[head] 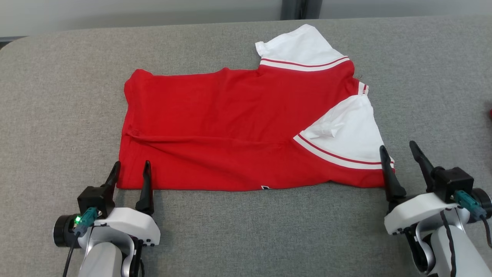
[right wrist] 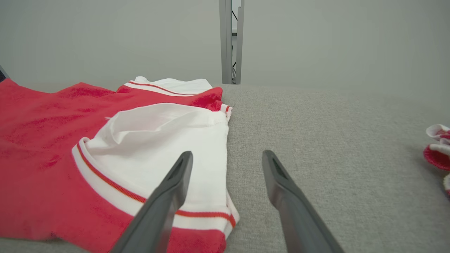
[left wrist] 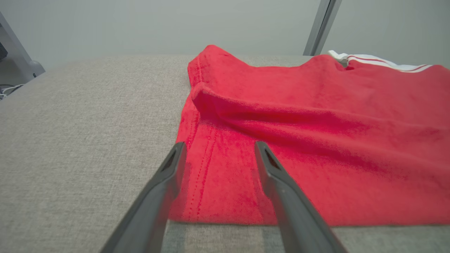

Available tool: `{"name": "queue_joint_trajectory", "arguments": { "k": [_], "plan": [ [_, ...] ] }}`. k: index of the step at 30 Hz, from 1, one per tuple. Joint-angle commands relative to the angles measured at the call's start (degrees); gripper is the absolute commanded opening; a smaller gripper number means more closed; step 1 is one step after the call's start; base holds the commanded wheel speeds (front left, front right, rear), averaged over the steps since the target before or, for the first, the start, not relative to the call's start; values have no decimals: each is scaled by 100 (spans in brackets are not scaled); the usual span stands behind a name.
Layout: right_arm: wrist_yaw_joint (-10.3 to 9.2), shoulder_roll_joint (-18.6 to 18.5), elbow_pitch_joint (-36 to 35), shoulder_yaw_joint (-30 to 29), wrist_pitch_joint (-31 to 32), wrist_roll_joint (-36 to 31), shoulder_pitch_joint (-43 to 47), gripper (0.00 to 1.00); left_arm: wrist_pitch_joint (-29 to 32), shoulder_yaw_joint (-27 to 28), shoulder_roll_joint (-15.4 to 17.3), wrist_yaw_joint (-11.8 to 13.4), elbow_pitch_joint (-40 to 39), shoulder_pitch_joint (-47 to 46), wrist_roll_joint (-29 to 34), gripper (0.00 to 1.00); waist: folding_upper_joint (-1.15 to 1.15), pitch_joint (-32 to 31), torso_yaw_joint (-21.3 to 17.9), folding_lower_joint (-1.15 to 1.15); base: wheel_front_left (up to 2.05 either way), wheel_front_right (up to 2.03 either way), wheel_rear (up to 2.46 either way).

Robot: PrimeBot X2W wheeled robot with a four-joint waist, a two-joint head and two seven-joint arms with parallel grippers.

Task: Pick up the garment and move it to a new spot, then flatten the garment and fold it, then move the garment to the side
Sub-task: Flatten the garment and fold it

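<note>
Both hands open and holding nothing; shirt lies flat on the counter, just ahead of them.

Left hand (head: 131, 163) is spread at the near-left corner of the shirt (head: 230, 127), one finger at the hem edge and the other over red cloth. Right hand (head: 397, 145) is spread at the near-right corner, one finger over the white sleeve (head: 353, 130) and the other over bare counter (head: 57, 96). A long crease runs across the red body. Second white sleeve (head: 300, 46) is at far right. Small red-and-white bundle (right wrist: 437, 147) is well apart to the right.
</note>
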Motion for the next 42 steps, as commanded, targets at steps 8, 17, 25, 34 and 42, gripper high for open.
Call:
{"name": "queue_joint_trajectory", "arguments": {
  "k": [8, 17, 25, 34, 42],
  "plan": [
    [-2, 55, 415, 98, 4, 201, 354, 100, -8, -144, 24, 123, -94, 266, -148, 100, 0, -38, -22, 0, 0, 0, 0],
    [-2, 126, 1140, 383, 12, 436, -3, 0, -8, -125, 26, 78, -24, 161, -157, 100, 0, 32, 22, 0, 0, 0, 0],
    [-2, 44, 972, 405, 10, 556, -153, 0, -8, 25, 22, 113, 186, 71, -251, 100, 0, 104, -19, 0, 0, 0, 0],
    [-2, 82, 737, 441, 4, 585, -129, 0, 37, 178, 15, 293, 1013, -174, -441, 69, 0, 206, -166, 0, 0, 0, 0],
    [-2, 97, 680, 395, 4, 641, -13, 0, 9, 31, 19, 58, 965, -108, -384, 0, 0, -58, -135, 0, 0, 0, 0]
  ]
}}
